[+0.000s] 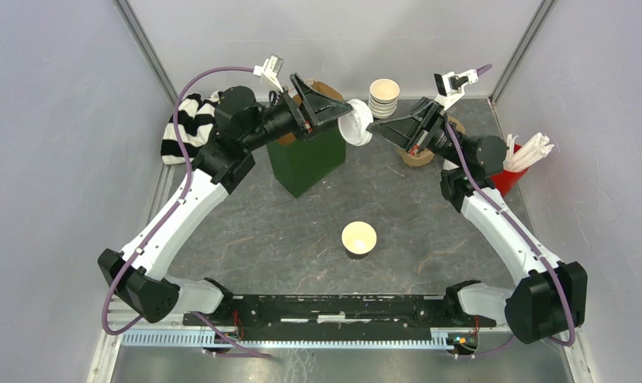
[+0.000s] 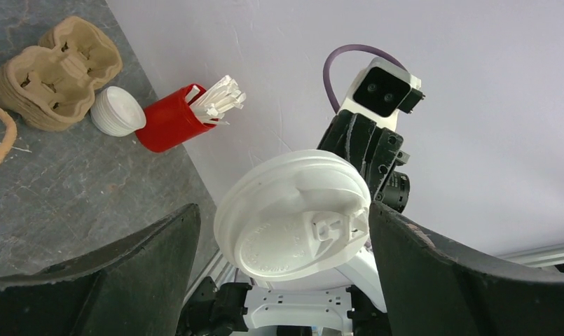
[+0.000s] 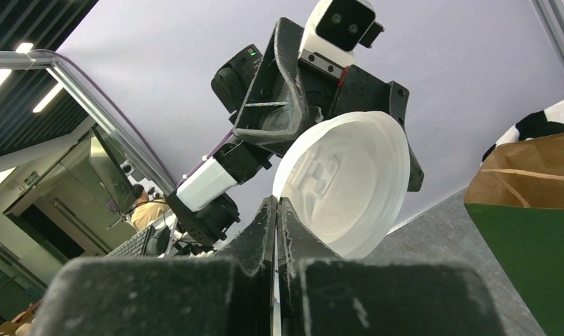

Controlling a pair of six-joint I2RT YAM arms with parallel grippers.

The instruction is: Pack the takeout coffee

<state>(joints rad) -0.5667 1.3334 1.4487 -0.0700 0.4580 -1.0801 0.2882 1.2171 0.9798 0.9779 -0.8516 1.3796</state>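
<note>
A white plastic lid hangs in the air between my two grippers, above the back of the table. My right gripper is shut on the lid's rim, seen in the right wrist view with the lid just beyond the tips. My left gripper is open, its fingers on either side of the lid with a gap on the left side. One dark paper cup, cream inside and without a lid, stands at the table's middle. A second lidded cup is not visible.
A green paper bag stands under the left gripper. A stack of paper cups is at the back. A cardboard cup carrier, a stack of lids and a red cup of stirrers sit at the right. A striped cloth lies at the left.
</note>
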